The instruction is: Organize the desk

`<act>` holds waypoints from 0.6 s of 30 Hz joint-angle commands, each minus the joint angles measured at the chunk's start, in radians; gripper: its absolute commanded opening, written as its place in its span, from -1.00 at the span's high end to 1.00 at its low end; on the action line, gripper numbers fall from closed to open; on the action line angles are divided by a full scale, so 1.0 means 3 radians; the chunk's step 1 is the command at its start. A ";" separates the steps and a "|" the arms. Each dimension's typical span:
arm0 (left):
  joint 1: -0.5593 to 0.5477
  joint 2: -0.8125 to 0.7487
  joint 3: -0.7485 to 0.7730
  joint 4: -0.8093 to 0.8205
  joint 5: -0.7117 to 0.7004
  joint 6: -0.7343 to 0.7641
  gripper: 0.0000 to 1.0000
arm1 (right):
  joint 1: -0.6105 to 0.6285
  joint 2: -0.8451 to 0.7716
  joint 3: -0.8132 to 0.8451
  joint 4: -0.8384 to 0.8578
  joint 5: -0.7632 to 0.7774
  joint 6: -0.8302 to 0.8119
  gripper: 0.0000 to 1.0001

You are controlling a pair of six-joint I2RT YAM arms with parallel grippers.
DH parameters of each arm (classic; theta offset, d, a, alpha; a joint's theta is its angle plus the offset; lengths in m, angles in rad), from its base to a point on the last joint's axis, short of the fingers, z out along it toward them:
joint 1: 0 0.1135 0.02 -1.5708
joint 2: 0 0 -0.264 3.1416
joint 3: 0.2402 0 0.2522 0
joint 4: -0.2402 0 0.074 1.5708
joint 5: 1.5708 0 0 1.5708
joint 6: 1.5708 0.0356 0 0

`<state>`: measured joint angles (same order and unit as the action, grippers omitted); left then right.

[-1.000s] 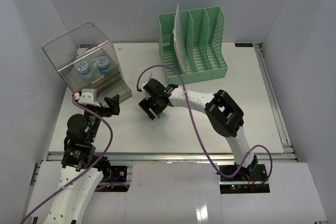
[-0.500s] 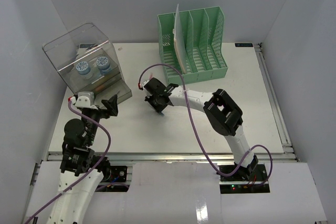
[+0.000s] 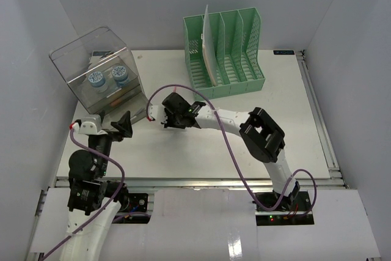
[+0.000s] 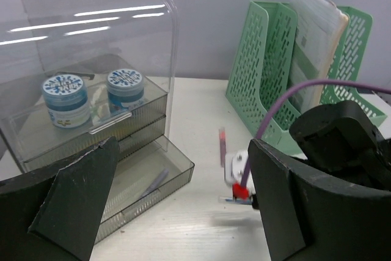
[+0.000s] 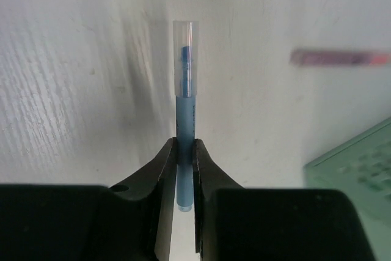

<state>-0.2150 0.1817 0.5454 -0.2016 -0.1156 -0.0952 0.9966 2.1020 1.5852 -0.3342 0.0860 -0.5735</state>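
The desk point(image 3: 287, 126) is a white tabletop between pale grey walls. My right gripper point(image 3: 166, 120) reaches to the middle-left of it and is shut on a blue pen point(image 5: 184, 108). The pen's clear-capped end sticks out past the fingertips point(image 5: 168, 151), just over the desk surface. A red pen point(image 5: 339, 57) lies on the desk a little beyond it. My left gripper point(image 3: 122, 128) hovers near the front left, open and holding nothing, its fingers point(image 4: 79, 194) pointing toward the open drawer.
A clear plastic box point(image 3: 101, 71) stands at the back left with two blue-lidded jars point(image 4: 64, 93) on its shelf. Its bottom drawer point(image 4: 174, 169) is pulled open with a purple pen point(image 4: 156, 181) inside. A green file rack point(image 3: 226, 53) holding papers point(image 4: 314, 35) stands at the back.
The right gripper has shut on the blue pen and swung left toward the clear box. The left arm has barely moved, still open.
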 commanded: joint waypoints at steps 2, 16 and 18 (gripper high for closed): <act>0.0011 -0.0231 -0.0040 0.0022 -0.0290 -0.0010 -0.96 | 0.0350 0.0042 0.0353 0.0365 0.0297 -0.1666 0.85; 0.0011 -0.0430 -0.0064 0.0003 -0.0402 0.0004 -0.96 | 0.0541 0.0962 0.1429 0.1616 0.0399 -0.2596 0.17; 0.0011 -0.0422 -0.0064 -0.0007 -0.0383 0.0005 -0.96 | 0.0544 0.1052 0.1414 0.1858 0.0441 -0.2623 -0.11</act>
<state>-0.2150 0.0329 0.5320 -0.2012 -0.2291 -0.0952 1.1502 2.3662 2.0215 -0.0316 0.1860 -1.2552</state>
